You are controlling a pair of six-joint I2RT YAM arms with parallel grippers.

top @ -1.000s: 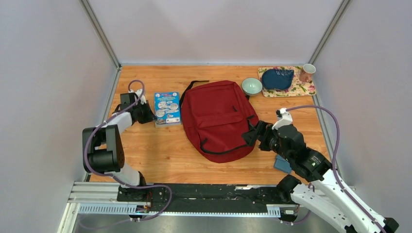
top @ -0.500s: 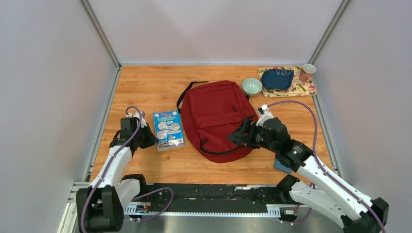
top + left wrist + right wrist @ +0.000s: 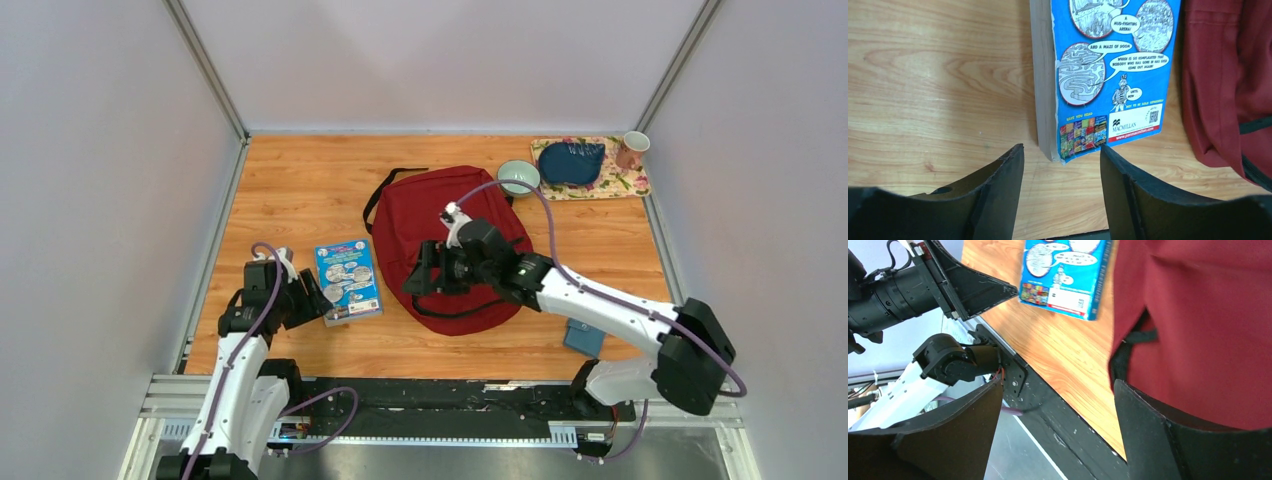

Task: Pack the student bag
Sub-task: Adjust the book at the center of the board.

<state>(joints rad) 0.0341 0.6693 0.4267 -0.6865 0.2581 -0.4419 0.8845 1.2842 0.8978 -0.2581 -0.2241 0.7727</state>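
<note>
Centrally in the top view lies the student bag (image 3: 455,235), its long axis running up and down the frame, straps toward the top. Whether it is unzipped I cannot tell, and nothing inside shows. The right gripper (image 3: 420,280), the nearer one, hovers over its lower-left edge, fingers apart. Just left, a blue book (image 3: 348,281) lies roughly parallel. The left gripper (image 3: 314,301), fingers apart, faces its lower corner.

Dark red student bag (image 3: 410,215) with black straps and black zip. Orange-brown wood-grain counter (image 3: 300,180). Bright blue book (image 3: 348,279) printed with white cartoon circles and a red strip. Pale green bowl (image 3: 518,177). Cream floral tray (image 3: 625,184). Navy pouch (image 3: 570,161). Pink mug (image 3: 631,150). Blue wallet (image 3: 583,338).
</note>
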